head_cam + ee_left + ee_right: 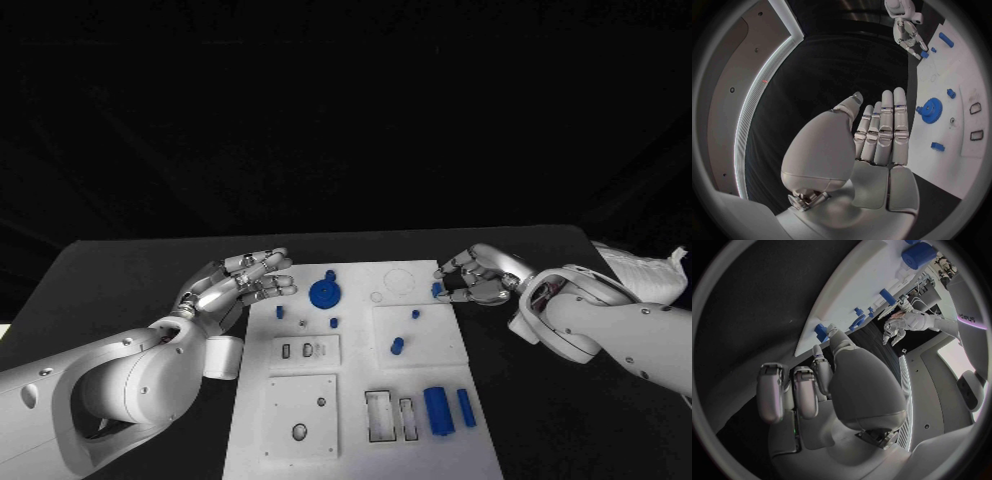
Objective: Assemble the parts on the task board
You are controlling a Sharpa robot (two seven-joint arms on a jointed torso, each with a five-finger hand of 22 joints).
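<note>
Black table [130,270] under a dark backdrop; white board [361,400] lay in the middle, long axis running away from the robot; blue gear [326,294] lay flat near its far left corner; two blue cylinders [438,410] lay side by side at the near right, long axes pointing away from the robot; left hand [231,283] hovered at the board's left edge, fingers straight and apart, holding nothing; right hand [476,277] at the far right edge had its fingertips around a small blue part [436,290].
</note>
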